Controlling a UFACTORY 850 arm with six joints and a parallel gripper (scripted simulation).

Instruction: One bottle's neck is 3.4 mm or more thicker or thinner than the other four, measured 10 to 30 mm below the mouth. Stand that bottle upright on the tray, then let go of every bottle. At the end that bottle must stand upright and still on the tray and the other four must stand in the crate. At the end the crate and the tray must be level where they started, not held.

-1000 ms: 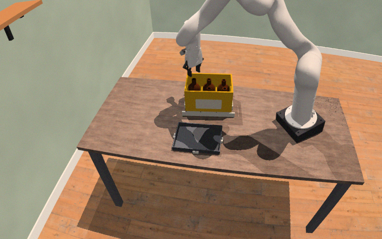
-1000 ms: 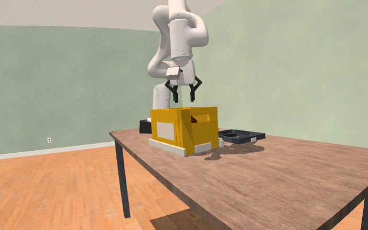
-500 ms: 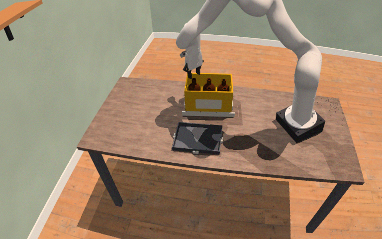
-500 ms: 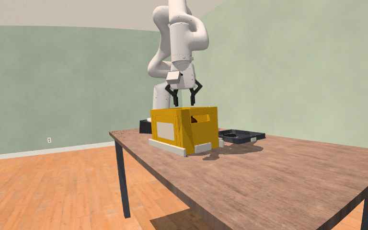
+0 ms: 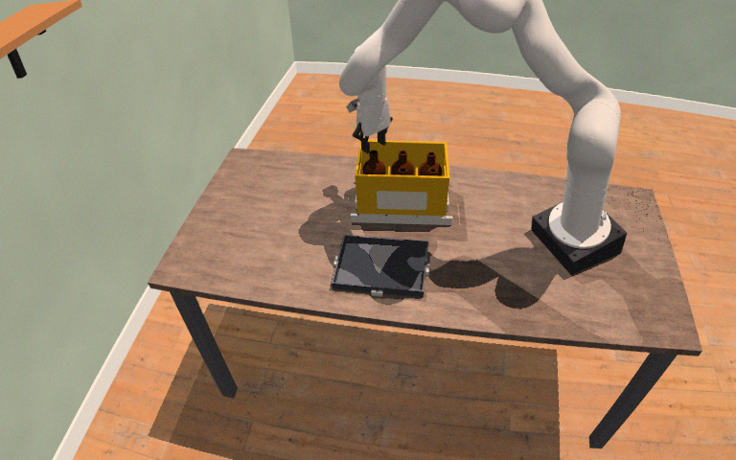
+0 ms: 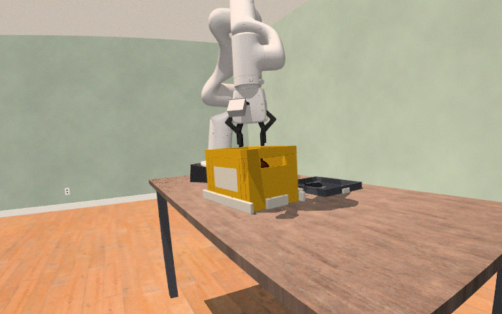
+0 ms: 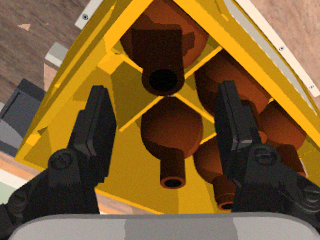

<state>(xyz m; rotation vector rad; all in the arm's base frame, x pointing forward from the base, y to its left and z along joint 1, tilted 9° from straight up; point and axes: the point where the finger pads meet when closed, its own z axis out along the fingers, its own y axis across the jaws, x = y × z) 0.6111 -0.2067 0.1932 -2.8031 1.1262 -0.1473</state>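
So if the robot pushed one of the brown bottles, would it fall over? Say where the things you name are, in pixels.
Maybe not far: the brown bottles [image 5: 402, 165] [image 7: 172, 131] stand in the yellow crate [image 5: 402, 195] [image 6: 225, 153] [image 7: 55, 105], whose dividers would probably catch them. Out on the flat tray [image 5: 347, 264] [image 6: 314, 190], one might tip and roll, being round.

Smooth white arm [image 5: 591, 135] [image 6: 246, 55], screw-dotted collars, black-fingered tool [image 5: 374, 146] [image 6: 251, 140] [image 7: 163, 102].

Hovers with end effector [image 5: 374, 146] [image 6: 251, 144] [image 7: 163, 102] pointing down, fingers apart, just above yellow crate [image 5: 366, 195] [image 6: 278, 185] [image 7: 127, 25] | shows brown rounded shape [image 6: 264, 163] through crate's side opening | sits level on desk [image 5: 260, 217] [image 6: 370, 237] [image 7: 30, 40], beside pale strips [image 5: 402, 219] [image 6: 227, 201] [image 7: 279, 45] | lies flat beyond: dark tray [image 5: 353, 289] [image 6: 327, 191] [image 7: 25, 105]
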